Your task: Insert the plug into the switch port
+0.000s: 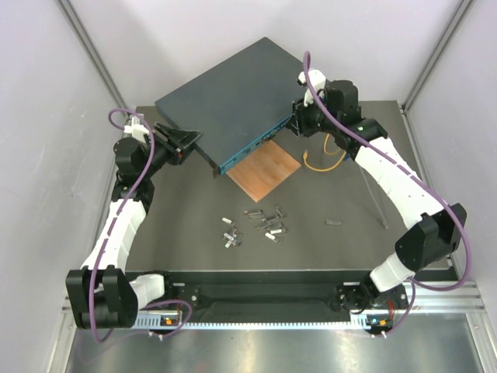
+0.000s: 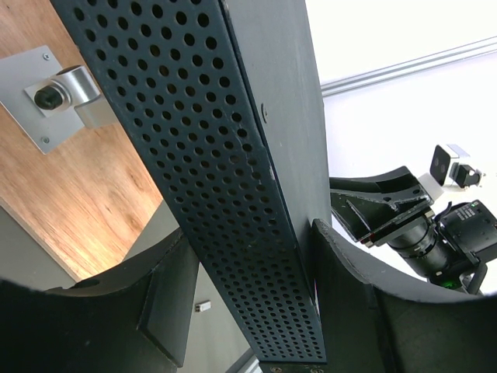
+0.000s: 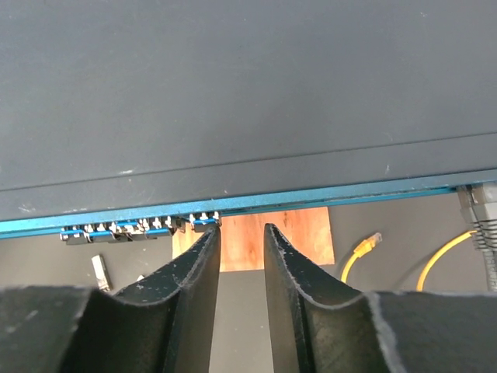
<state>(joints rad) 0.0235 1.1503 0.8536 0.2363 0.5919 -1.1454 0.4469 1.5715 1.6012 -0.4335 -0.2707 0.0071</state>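
**A:** By the far edge of the table, about midway along, the switch point(image 1: 225, 97) was turned cornerwise. Its teal front face point(image 1: 250, 148) looked toward the near right, high above a thin brown board point(image 1: 265, 172).

**B:** Was anything holding it?

**A:** The left gripper point(image 1: 186, 141) was clamped on its left end. In the left wrist view, its fingers point(image 2: 167, 311) sat on either side of the perforated side wall.

**B:** And the right gripper?

**A:** The right gripper point(image 1: 295, 123) hovered at the right end of the front face. Its fingers were a narrow slot apart with nothing between them, and the board showed through the gap.

**B:** So where was the plug?

**A:** The plug point(image 3: 373, 238) lay on the table toward the far right corner, at the end of the yellow cable point(image 1: 326, 163). It was well apart from the sockets point(image 3: 140, 227), and neither arm had it.

**B:** Which step was that, then?

**A:** I judged that the box was braced and the plug was not yet picked up. The next move called for the right arm to:
- back away from the face and spread its fingers wider;
- take the plug by its body;
- square the plug to a free socket.

The left arm would need to steady the switch against the push.
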